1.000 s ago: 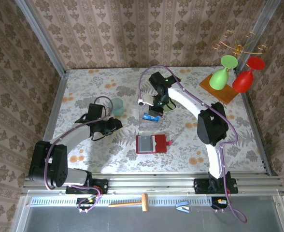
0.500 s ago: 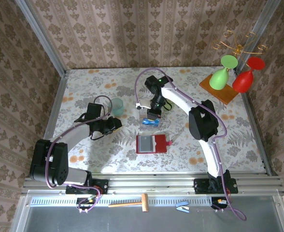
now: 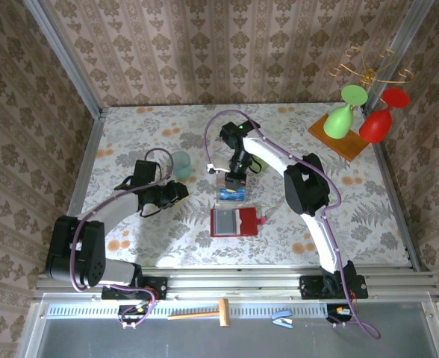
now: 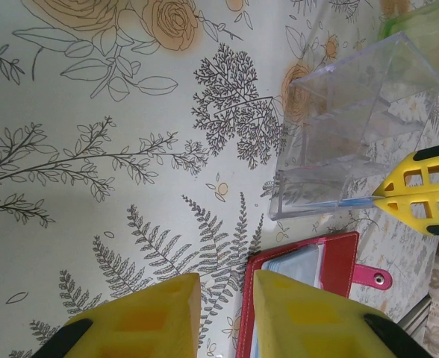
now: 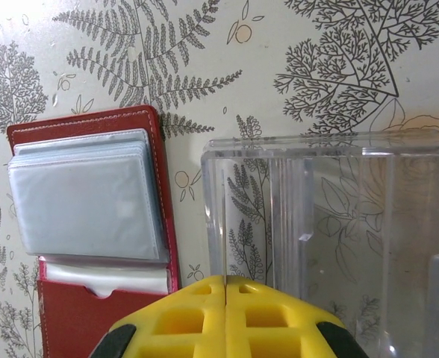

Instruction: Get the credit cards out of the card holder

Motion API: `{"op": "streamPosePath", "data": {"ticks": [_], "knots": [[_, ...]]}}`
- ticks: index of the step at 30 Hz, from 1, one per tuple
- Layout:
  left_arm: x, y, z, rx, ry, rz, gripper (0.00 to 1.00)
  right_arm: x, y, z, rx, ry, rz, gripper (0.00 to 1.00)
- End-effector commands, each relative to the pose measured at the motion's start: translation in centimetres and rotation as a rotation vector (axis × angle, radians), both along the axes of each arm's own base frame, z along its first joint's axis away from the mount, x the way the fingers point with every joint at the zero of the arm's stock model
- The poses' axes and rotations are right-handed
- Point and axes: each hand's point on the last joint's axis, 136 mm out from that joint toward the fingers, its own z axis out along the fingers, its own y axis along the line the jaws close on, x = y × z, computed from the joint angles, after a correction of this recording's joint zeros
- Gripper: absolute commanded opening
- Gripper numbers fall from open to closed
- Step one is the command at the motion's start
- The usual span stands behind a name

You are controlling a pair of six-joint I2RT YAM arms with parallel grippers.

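Top view: right end effector (image 3: 233,184), closed on the blue credit card (image 3: 231,196), poised over the clear box (image 3: 222,198), apparently to deposit the card there; card holder (image 3: 234,221) lying open on the desk (image 3: 145,134), just on the arms' side of the box; left end effector (image 3: 181,192) to the holder's left, touching nothing. Left wrist view: its yellow fingers parted, nothing between them; a thin blue edge runs from the other arm's tips along the box, whose slots look empty. Right wrist view: fingers pressed together; holder's clear sleeves beside the box, contents not discernible.
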Motion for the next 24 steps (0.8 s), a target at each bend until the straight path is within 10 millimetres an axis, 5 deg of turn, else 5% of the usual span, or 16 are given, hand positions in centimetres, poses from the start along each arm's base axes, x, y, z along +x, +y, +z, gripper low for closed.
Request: {"op": "streamPosePath", "data": {"ticks": [1, 11, 24], "knots": [[-0.2, 0.1, 0.5, -0.022, -0.014, 0.006, 0.26, -1.0, 0.4, -0.1, 0.007, 0.066, 0.012, 0.03], [0.0, 0.0, 0.9, -0.03, -0.022, 0.012, 0.26, 0.2, 0.2, 2.2, 0.008, -0.014, -0.029, 0.2], [-0.1, -1.3, 1.2, -0.033, -0.038, -0.002, 0.27, 1.3, 0.3, 6.5, 0.072, -0.158, -0.161, 0.23]]}}
